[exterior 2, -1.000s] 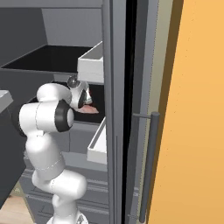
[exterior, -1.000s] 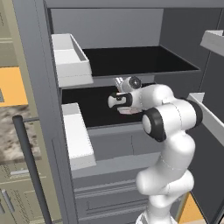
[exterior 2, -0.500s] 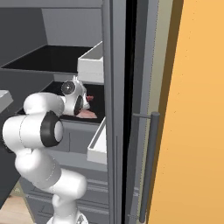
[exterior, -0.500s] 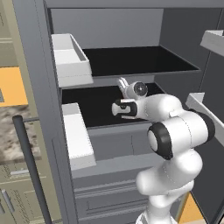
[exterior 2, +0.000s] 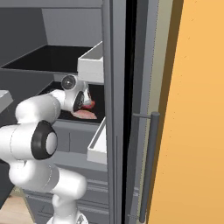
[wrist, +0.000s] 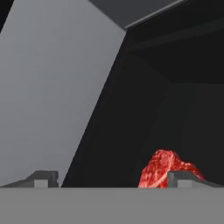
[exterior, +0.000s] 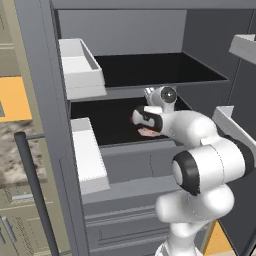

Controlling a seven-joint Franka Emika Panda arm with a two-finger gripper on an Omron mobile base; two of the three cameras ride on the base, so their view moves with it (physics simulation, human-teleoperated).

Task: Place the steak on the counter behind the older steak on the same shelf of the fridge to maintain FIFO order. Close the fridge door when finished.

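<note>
The steak [wrist: 168,168], a bright red chunk, lies on the black shelf [exterior: 105,125] deep inside the fridge [exterior: 150,30]. In the hand view it sits just beyond my right fingertip [wrist: 183,179]. Its red edge [exterior 2: 90,105] shows past the hand, behind the older steak [exterior: 147,132], a pale pink slab near the shelf's front [exterior 2: 85,114]. My gripper [wrist: 111,179] is open with nothing between its fingers; the hand [exterior: 145,116] hovers at the shelf's mouth, above the older steak. The fridge door [exterior: 50,125] stands open. A strip of the granite counter [exterior: 12,145] shows at the far left.
White door bins [exterior: 87,155] [exterior: 77,67] jut beside the shelf on the left, others [exterior 2: 98,144] on the right. An upper black shelf [exterior: 155,70] roofs the space. Grey drawers [exterior: 125,200] sit below. A bar handle [exterior 2: 148,166] and an orange wall [exterior 2: 201,109] stand at the right.
The arm's elbow has swung out and the forearm has turned, while the hand stayed at the shelf's mouth. The gripper opened and let go of the steak.
</note>
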